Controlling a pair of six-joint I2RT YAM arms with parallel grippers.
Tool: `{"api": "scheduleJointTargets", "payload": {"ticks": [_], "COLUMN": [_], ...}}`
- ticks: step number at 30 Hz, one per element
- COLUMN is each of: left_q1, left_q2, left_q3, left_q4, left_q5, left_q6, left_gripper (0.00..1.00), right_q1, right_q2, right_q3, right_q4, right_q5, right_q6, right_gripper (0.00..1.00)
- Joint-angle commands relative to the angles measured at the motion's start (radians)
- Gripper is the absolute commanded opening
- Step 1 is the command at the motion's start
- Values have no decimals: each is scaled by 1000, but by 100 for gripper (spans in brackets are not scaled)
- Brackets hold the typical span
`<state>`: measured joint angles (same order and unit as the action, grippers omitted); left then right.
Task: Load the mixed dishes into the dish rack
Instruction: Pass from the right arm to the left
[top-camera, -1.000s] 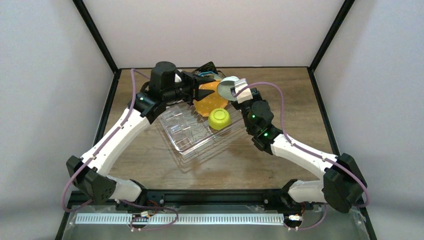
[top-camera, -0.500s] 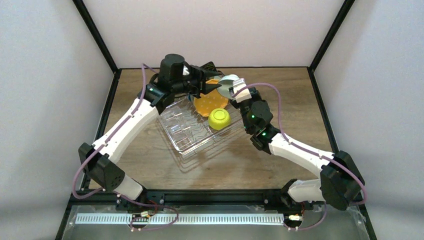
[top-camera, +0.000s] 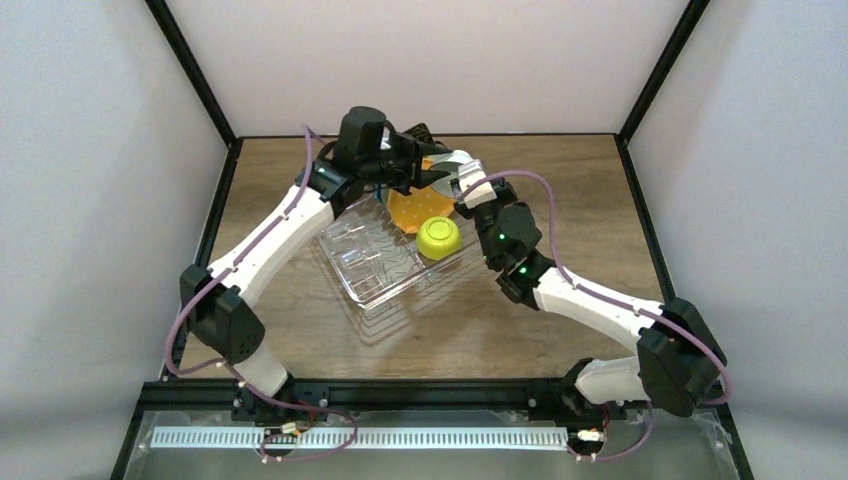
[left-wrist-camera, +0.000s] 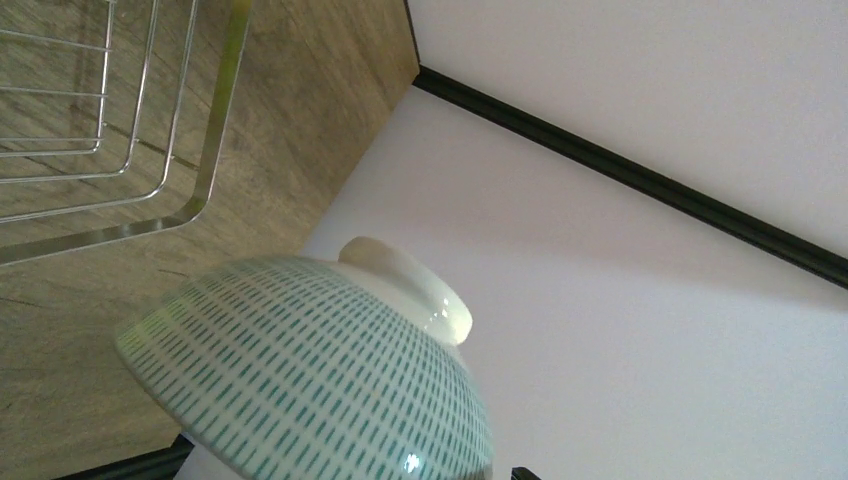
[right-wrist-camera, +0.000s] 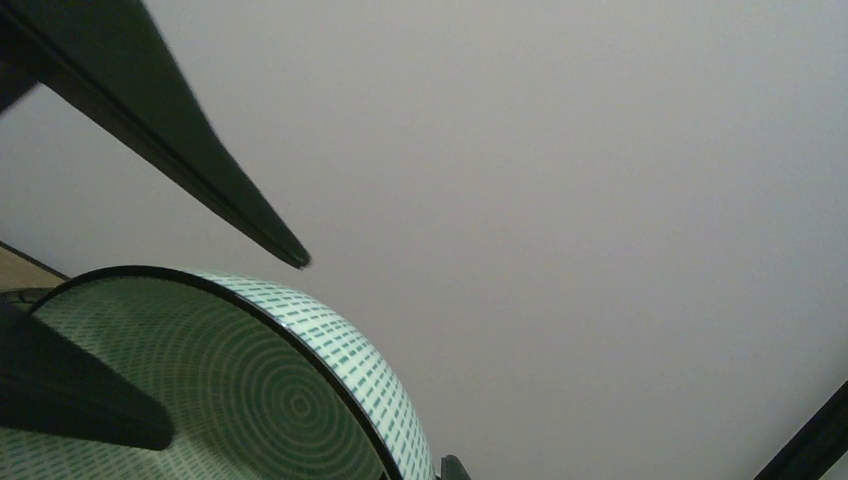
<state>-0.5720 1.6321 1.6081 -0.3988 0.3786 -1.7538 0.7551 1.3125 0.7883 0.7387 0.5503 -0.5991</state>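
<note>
Overhead, the right gripper (top-camera: 460, 180) pinches a teal-dashed bowl (left-wrist-camera: 320, 390) by its rim while the left gripper (top-camera: 432, 172) gapes wide beside it.

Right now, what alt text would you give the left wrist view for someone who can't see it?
A tilted pale bowl with teal dashes fills the lower left, foot ring uppermost. Behind it: wooden table, a wire rack corner upper left, and a white wall.
</note>
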Motion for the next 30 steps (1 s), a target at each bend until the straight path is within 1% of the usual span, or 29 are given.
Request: {"api": "scheduleJointTargets", "payload": {"ticks": [1, 6, 12, 16, 20, 26, 30], "left_q1": [2, 3, 2, 1, 1, 0, 1], "left_q2": [49, 86, 98, 98, 97, 112, 123], "left_q3": [74, 103, 108, 108, 108, 107, 108], "left_q4": [-22, -25, -16, -11, 2, 18, 10], "left_q5": [2, -8, -32, -62, -95, -100, -101], "left_q6": [20, 34, 33, 19, 8, 6, 14], "left_gripper": [89, 89, 83, 77, 68, 58, 56], "right_q1": [19, 34, 44, 57, 70, 99, 116], "right_q2": [6, 12, 23, 47, 65, 85, 91], "right_q3": [13, 8, -3, 0, 3, 5, 5], "right_q4": [122, 131, 145, 161, 173, 203, 225], "right_q5": [6, 7, 11, 17, 19, 34, 46], "right_q6": [-6, -20, -27, -38, -41, -66, -100], "right_gripper": [1, 1, 1, 1, 1, 1, 1]}}
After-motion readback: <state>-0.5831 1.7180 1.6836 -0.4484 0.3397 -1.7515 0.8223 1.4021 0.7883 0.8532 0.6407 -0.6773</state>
